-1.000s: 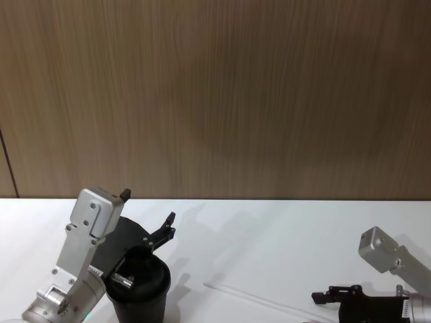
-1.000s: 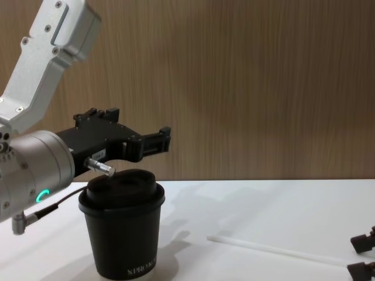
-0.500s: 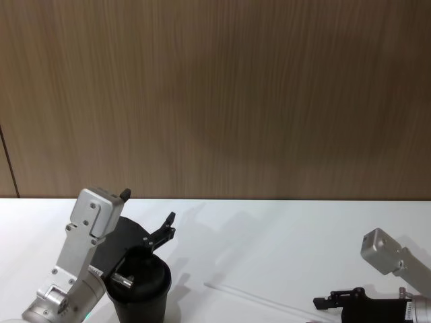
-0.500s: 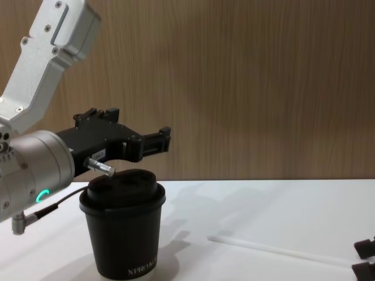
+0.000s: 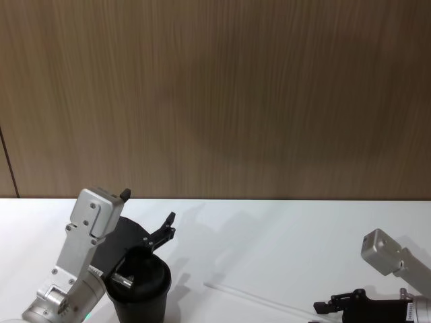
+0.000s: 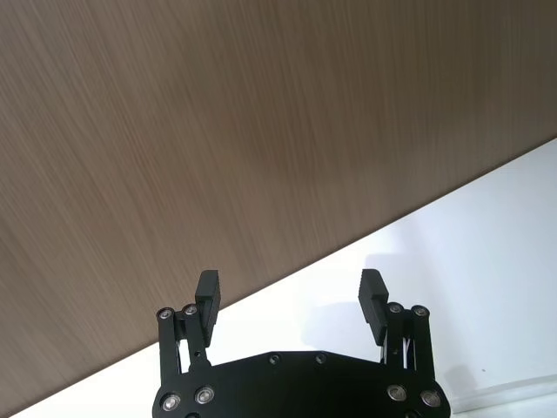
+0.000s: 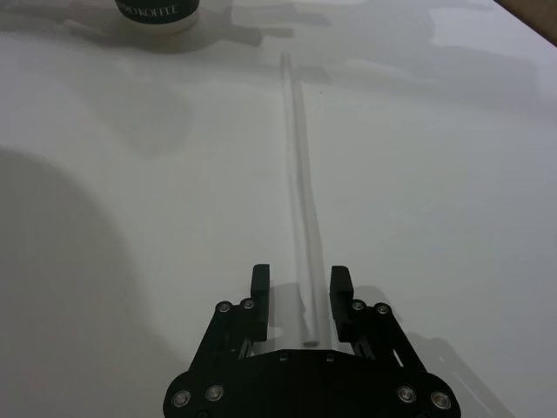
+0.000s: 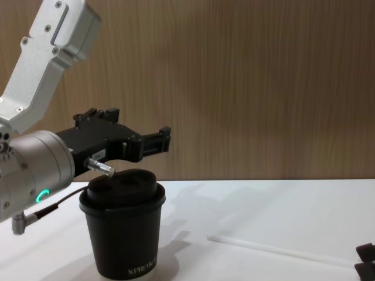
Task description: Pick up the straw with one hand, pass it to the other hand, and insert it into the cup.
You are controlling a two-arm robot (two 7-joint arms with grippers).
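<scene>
The straw (image 5: 259, 300) (image 8: 275, 250) lies flat on the white table, right of the cup. In the right wrist view the straw (image 7: 298, 174) runs away from the gripper toward the cup's base (image 7: 157, 9). My right gripper (image 7: 300, 277) (image 5: 323, 308) (image 8: 366, 260) is low at the table. It is partly open, and its fingers stand on either side of the straw's near end. The black lidded cup (image 5: 139, 282) (image 8: 122, 231) stands upright at the left. My left gripper (image 6: 291, 287) (image 5: 148, 206) (image 8: 164, 140) hovers open and empty just above and behind the cup's lid.
A wood-panelled wall (image 5: 236, 101) rises behind the white table (image 5: 283, 235). The left arm's silver wrist (image 8: 29, 172), with a green ring and a cable, sits close beside the cup.
My right gripper has partly closed at the straw's end. The straw, cup and left gripper have not moved.
</scene>
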